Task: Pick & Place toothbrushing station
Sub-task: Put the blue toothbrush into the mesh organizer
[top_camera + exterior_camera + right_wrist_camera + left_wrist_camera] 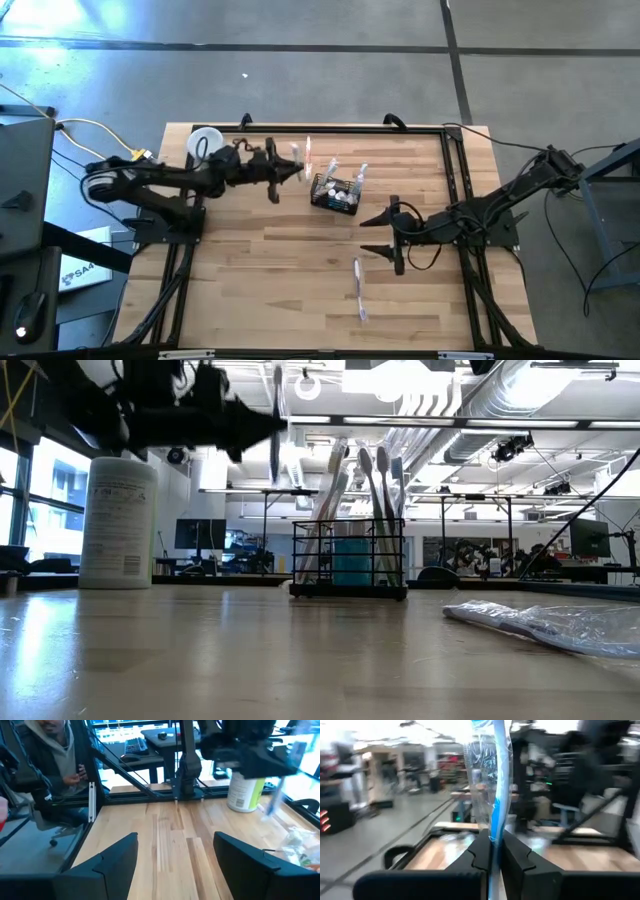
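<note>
Left gripper (297, 172) pinches a wrapped toothbrush (308, 157) upper-centre, left of the mesh caddy (333, 192); right gripper (375, 235) spread wide.

A black wire caddy (349, 558) stands on the wooden table (250, 660), holding several pale toothbrushes (375, 490) upright and something teal low inside. To its left stands a white cylindrical container (118, 523). Above that, a dark gripper (272, 426) holds one toothbrush (277, 422) upright in the air. A clear plastic-wrapped item (560, 625) lies at right.
</note>
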### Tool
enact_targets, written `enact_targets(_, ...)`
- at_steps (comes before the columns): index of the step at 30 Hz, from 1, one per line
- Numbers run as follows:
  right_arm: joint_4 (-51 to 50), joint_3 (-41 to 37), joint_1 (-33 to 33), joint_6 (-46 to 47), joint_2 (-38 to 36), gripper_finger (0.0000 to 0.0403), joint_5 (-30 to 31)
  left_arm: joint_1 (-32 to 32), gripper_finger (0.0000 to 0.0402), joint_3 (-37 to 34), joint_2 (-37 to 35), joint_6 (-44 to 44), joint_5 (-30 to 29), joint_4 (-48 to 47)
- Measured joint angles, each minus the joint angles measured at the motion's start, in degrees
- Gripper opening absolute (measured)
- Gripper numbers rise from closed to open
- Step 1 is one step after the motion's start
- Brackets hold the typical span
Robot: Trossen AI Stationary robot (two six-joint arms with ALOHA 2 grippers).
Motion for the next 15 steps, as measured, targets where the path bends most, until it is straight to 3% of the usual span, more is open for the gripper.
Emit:
enact_targets(6, 0.89, 0.0, -0.12, -0.45, 2.72, 0.0252, -0.21, 3.98, 0.0014, 0.07, 10.72, -2.32, 9.78, 14.26)
enact_targets(10, 1.54, 0.0, -0.86, -0.77, 5.39, 0.0252, -0.22, 4.45, 0.0014, 1.45, 17.33, -4.13, 9.07, 23.56)
enact_targets(15, 5.16, -0.04, -0.84, -0.63, 8.0, 0.0252, -1.06, 4.37, 0.0014, 7.0, 22.69, -7.23, 10.37, 22.38)
